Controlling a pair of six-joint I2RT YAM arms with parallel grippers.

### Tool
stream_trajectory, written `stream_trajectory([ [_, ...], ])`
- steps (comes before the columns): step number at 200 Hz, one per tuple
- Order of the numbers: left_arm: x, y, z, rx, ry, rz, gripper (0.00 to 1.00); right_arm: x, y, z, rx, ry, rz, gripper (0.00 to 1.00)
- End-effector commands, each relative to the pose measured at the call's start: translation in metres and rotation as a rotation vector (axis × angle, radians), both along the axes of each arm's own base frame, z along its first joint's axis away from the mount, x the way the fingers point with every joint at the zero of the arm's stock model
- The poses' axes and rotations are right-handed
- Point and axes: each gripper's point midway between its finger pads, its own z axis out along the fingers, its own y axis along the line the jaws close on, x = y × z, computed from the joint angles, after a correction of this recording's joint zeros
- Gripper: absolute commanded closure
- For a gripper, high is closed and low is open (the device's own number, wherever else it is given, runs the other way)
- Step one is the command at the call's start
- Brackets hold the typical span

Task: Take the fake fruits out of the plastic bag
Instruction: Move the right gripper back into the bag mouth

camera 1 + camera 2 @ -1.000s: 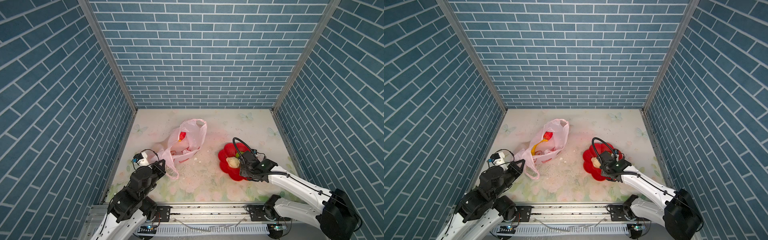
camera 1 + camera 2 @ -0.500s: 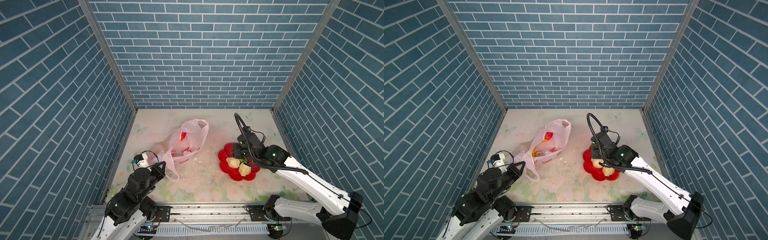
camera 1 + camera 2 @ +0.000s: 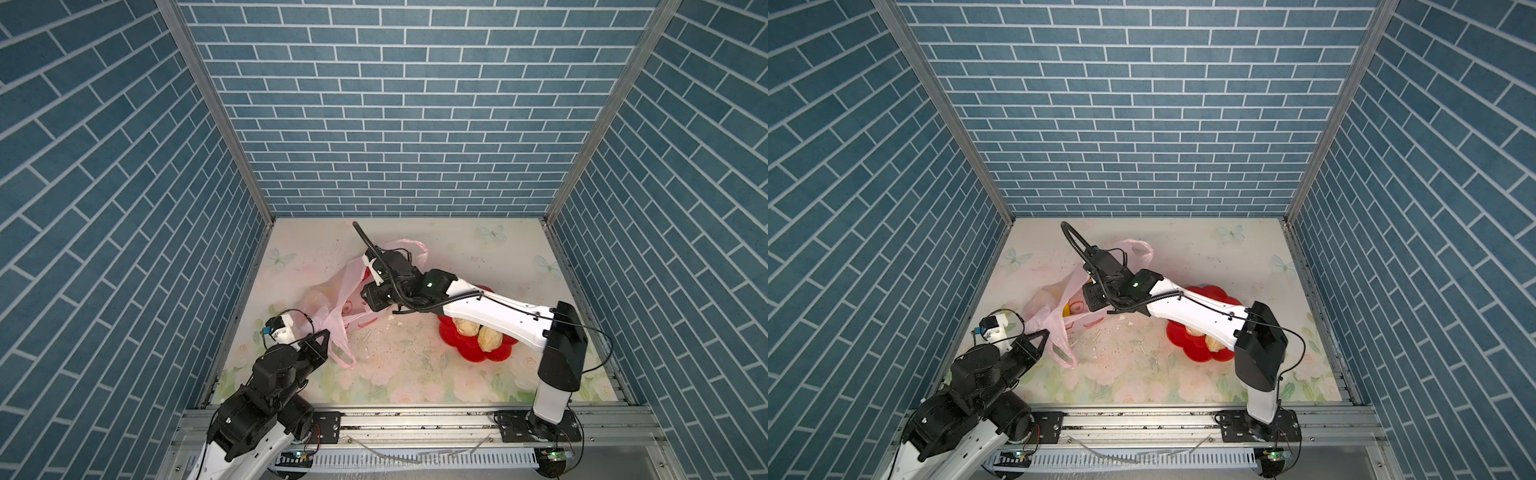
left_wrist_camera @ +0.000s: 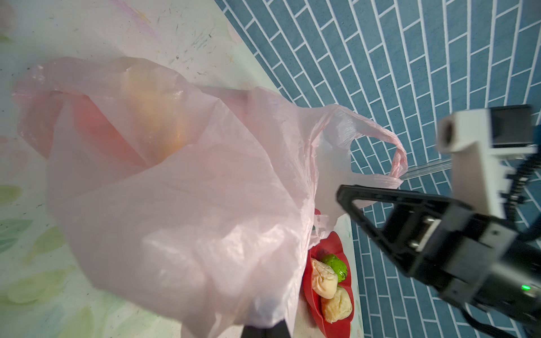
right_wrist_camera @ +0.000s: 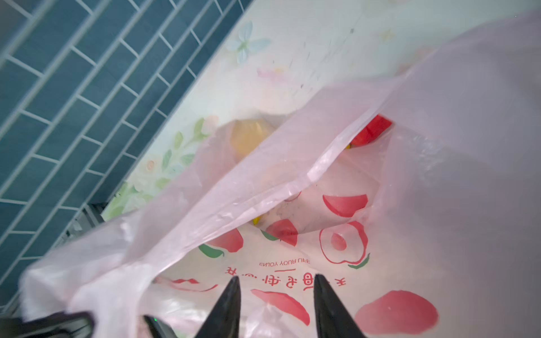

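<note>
Right gripper (image 5: 276, 278) parted above the plastic bag (image 3: 330, 293); left gripper (image 3: 322, 337) clamped on the bag.
Beside the bag, one red plate (image 3: 467, 351) holds three fake fruits (image 4: 323, 281): two cream balls (image 4: 336, 305), one green ball (image 4: 335, 265); one red berry (image 5: 370, 131) and one orange (image 5: 248, 139) show inside the bag.

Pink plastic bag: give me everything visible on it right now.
The plastic bag is thin, translucent pink film, crinkled, printed with red fruit pictures and lettering. It lies slumped on the floral table left of centre, mouth open. The left gripper is shut on one bunched handle; the other handle lies toward the back wall. The right gripper, jaws apart, points into the mouth. An orange shape and a red one show inside.
</note>
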Motion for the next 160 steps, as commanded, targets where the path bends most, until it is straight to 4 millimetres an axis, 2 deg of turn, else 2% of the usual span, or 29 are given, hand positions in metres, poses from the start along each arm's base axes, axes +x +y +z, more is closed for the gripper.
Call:
stream_trajectory([
  [1, -0.003, 0.011, -0.008, 0.034, 0.024, 0.041, 1.0, -0.015, 0.006, -0.025, 0.013, 0.085, 0.042, 0.6],
  [21, -0.005, 0.015, -0.015, 0.026, 0.05, 0.064, 1.0, -0.03, 0.007, -0.06, -0.023, 0.174, 0.098, 0.61],
  [80, -0.014, 0.022, -0.036, 0.011, 0.108, 0.097, 1.0, -0.078, 0.001, -0.118, -0.097, 0.306, 0.207, 0.64],
  [116, -0.016, 0.022, -0.04, 0.006, 0.129, 0.097, 1.0, -0.074, -0.011, -0.151, -0.178, 0.285, 0.188, 0.65],
  [132, -0.018, 0.024, -0.04, 0.003, 0.131, 0.104, 1.0, -0.068, -0.008, -0.15, -0.172, 0.255, 0.174, 0.64],
  [160, -0.022, 0.029, -0.04, -0.008, 0.125, 0.122, 1.0, -0.044, 0.007, -0.128, -0.119, 0.17, 0.108, 0.56],
])
